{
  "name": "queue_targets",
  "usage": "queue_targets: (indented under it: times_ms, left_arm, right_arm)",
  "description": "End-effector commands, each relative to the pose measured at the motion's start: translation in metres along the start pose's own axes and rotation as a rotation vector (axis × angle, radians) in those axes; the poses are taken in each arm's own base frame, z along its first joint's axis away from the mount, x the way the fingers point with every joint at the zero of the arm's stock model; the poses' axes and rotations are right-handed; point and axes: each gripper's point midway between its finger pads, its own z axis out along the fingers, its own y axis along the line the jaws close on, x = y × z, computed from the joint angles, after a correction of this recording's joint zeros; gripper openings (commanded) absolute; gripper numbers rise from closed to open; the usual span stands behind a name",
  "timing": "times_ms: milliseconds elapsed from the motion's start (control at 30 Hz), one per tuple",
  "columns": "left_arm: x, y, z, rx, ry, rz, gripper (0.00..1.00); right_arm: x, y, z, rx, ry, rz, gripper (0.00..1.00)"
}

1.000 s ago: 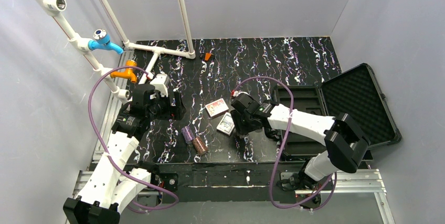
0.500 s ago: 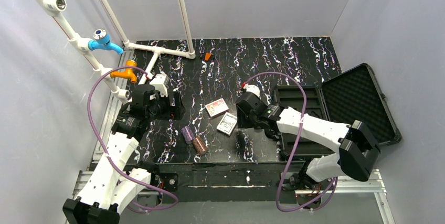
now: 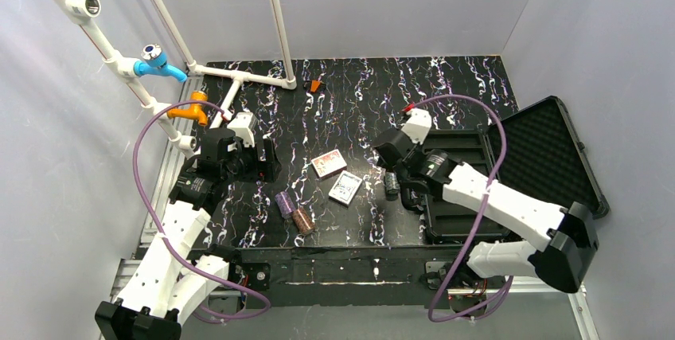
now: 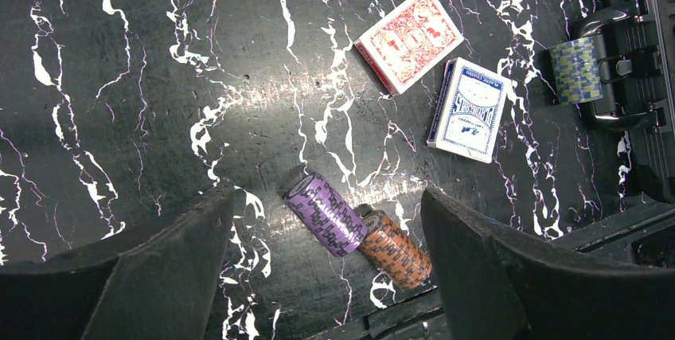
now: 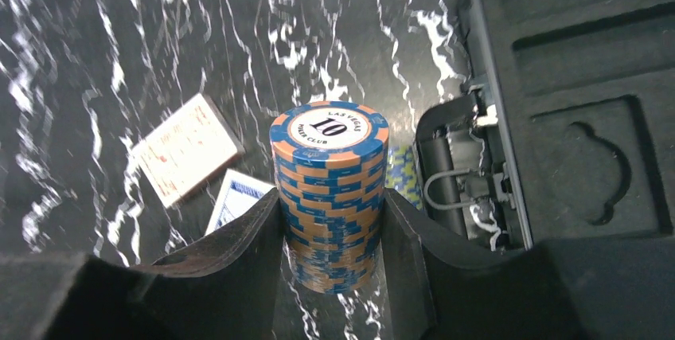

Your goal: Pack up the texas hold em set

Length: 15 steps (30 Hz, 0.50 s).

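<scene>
The black case (image 3: 549,157) lies open at the right, its tray on the left, its foam-lined lid on the right. My right gripper (image 3: 396,177) is shut on an upright blue-and-orange chip stack (image 5: 329,173), close to the case handle (image 5: 454,189). A green chip stack (image 4: 576,69) rests on the table beside that handle, partly hidden behind the held stack in the right wrist view. The red deck (image 3: 328,163) and the blue-white deck (image 3: 344,187) lie mid-table. My left gripper (image 4: 326,201) hangs open above the purple stack (image 4: 326,216) and the brown stack (image 4: 396,248), which lie end to end.
A white PVC pipe frame (image 3: 239,77) with a blue fitting (image 3: 155,61) and an orange fitting (image 3: 193,107) stands at the back left. A small orange piece (image 3: 316,85) lies at the back. Grey walls enclose the table; the front edge (image 4: 446,308) runs just past the brown stack.
My right arm has moved up and toward the back, from beside the blue-white deck to the case's handle, carrying the chip stack. The left arm has stayed where it was.
</scene>
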Motion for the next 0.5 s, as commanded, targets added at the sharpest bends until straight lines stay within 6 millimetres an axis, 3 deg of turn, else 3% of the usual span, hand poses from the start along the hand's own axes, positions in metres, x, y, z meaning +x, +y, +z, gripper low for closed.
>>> queue_targets:
  times_ms: [0, 267, 467]
  left_arm:
    - [-0.005, -0.001, -0.004, -0.003, -0.014, 0.009, 0.85]
    - [-0.005, 0.000, -0.006, -0.008, -0.021, 0.007, 0.85]
    - [-0.005, 0.000, -0.005, -0.011, -0.016, 0.002, 0.85]
  right_arm:
    - [-0.068, -0.011, -0.010, -0.007, -0.238, 0.222, 0.01]
    - [-0.104, -0.078, 0.010, 0.149, -0.275, 0.459, 0.01]
    - [-0.098, -0.120, 0.027, 0.366, -0.202, 0.606, 0.01]
